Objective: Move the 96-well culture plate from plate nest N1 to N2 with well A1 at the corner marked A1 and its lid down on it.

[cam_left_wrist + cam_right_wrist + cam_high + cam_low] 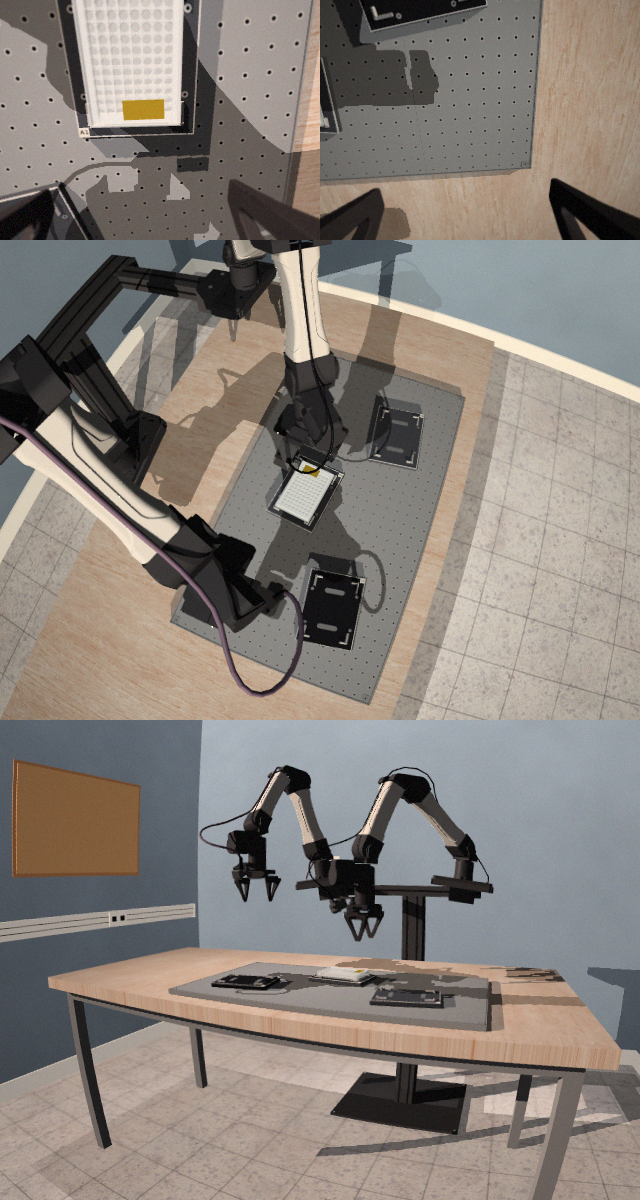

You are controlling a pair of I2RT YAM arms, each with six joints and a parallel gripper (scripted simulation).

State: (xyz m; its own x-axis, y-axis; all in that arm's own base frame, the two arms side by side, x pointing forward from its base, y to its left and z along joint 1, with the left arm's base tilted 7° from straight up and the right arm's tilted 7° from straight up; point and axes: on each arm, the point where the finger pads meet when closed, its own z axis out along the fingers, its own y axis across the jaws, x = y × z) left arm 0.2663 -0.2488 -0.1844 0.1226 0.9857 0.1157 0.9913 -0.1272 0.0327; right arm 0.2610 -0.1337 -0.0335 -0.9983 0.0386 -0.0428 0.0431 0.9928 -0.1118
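A lab, judging by the multi-well plate [305, 491] [341, 977] [132, 55] on a perforated board [361, 513] [310, 999] [250, 100] [470, 110].

White plate [305, 491] [342, 977] [134, 55] flat in nest [305, 524] [364, 980] [192, 114].

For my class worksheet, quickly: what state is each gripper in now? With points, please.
Left gripper [364, 934] [145, 212]: open, holding nothing.
Right gripper [257, 898] [467, 212]: open, holding nothing.
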